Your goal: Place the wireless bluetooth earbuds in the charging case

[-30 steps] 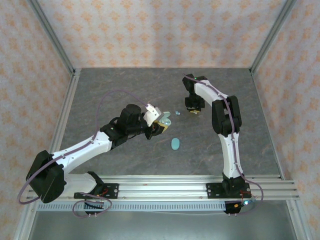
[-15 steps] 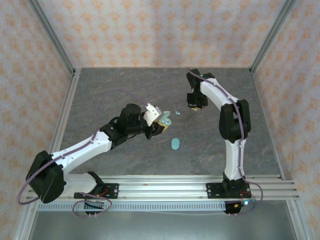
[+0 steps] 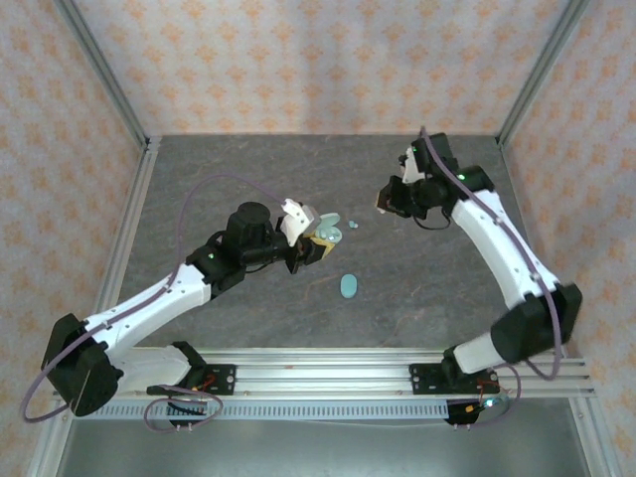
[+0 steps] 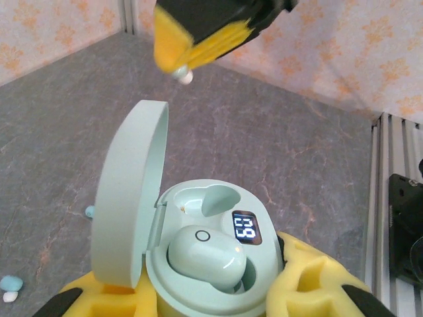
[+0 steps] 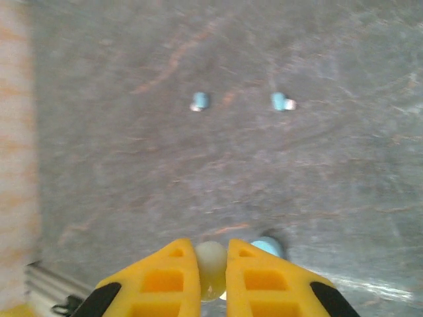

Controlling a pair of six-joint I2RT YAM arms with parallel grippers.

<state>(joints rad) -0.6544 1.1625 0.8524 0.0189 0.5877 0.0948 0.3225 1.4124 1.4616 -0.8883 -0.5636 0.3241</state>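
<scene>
Nearest the arm bases, a closed spare case (image 3: 348,286) lay on the table (image 3: 219,179). Just beyond it, the left gripper (image 3: 310,248) was clamped on the open charging case (image 4: 192,244). Its lid stood up, one seated earbud (image 4: 206,257) was in place, and the other socket (image 4: 210,198) was empty. Past it on the table lay a loose earbud (image 5: 199,101) and a second loose earbud (image 5: 283,102). Farthest, the right gripper (image 5: 211,264), jaws nearly closed, pinched a whitish earbud (image 4: 186,76) in the air off to the right of the case. The step looked like delivery. Next, that earbud would need lowering into the empty socket, turned to fit.
</scene>
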